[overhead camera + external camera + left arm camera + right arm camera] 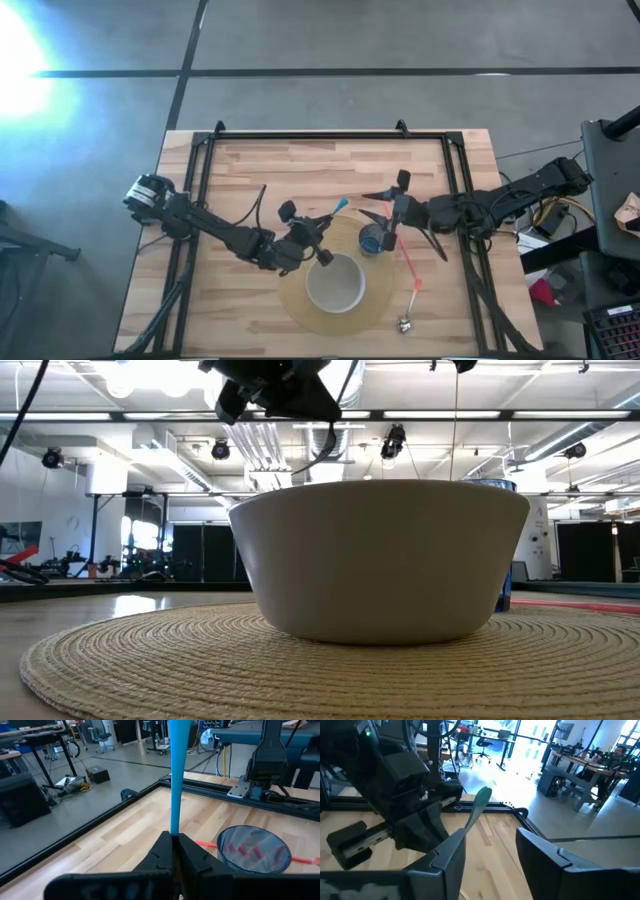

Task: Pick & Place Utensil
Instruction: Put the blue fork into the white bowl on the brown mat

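Observation:
I see a slim blue utensil [335, 211] in my left gripper [312, 232], lifted above the woven placemat [292, 300] just behind the white bowl [335, 284]. In the left wrist view its handle [176, 775] rises from the shut fingers. In the right wrist view its flat end [482, 796] shows beside the left arm. My right gripper [379, 207] is open and hovers above the translucent blue cup [371, 240], touching nothing. The cup stands on the placemat's right edge. A red utensil [409, 262] lies flat on the table beside it. My left gripper pinches the blue utensil between its two fingers, on the handle [173, 831] at its lower end. The rest of the handle runs forward from the fingertips, along the fingers. The utensil is lifted clear, its free end [343, 203] slanting toward the table's far right.
The bowl [380, 560] sits in the middle of the round placemat [300, 660], with the cup [507, 595] behind it on the right. A small metallic object [405, 323] lies near the table's near edge. Black rails [320, 137] frame the table. Bare wood lies toward the far edge.

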`<state>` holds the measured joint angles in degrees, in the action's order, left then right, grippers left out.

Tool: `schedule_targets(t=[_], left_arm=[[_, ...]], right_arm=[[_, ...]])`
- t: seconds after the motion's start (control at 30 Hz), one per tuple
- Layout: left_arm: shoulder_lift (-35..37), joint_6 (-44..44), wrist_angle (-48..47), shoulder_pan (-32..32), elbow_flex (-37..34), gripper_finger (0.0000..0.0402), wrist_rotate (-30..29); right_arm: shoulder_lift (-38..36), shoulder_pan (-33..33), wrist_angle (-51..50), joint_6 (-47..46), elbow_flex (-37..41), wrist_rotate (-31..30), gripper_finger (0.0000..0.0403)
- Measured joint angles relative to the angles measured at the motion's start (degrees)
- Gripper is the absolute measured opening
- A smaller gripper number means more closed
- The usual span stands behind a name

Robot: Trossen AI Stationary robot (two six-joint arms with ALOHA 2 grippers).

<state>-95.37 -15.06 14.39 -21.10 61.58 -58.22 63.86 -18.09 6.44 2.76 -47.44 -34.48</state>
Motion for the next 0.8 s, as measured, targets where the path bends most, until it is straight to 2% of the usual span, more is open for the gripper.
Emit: schedule_targets(t=[0.17, 0.33, 0.47, 0.8], left_arm=[[-0.02, 0.28, 0.20, 0.00, 0.00, 0.0006, -0.01], [-0.02, 0.49, 0.19, 0.02, 0.00, 0.0005, -0.02], [-0.02, 0.51, 0.17, 0.02, 0.00, 0.0007, 0.00], [-0.02, 0.58, 0.13, 0.02, 0.00, 0.0007, 0.00]], right_arm=[[0.88, 0.00, 1.09, -2.63, -0.02, 0.02, 0.0191], [5.66, -0.02, 4.15, -1.78, -0.02, -0.10, 0.0203], [8.77, 0.00, 8.97, -1.15, 0.00, -3.21, 0.0209], [9.47, 0.11, 11.77, -3.07, -0.83, -4.52, 0.0215]])
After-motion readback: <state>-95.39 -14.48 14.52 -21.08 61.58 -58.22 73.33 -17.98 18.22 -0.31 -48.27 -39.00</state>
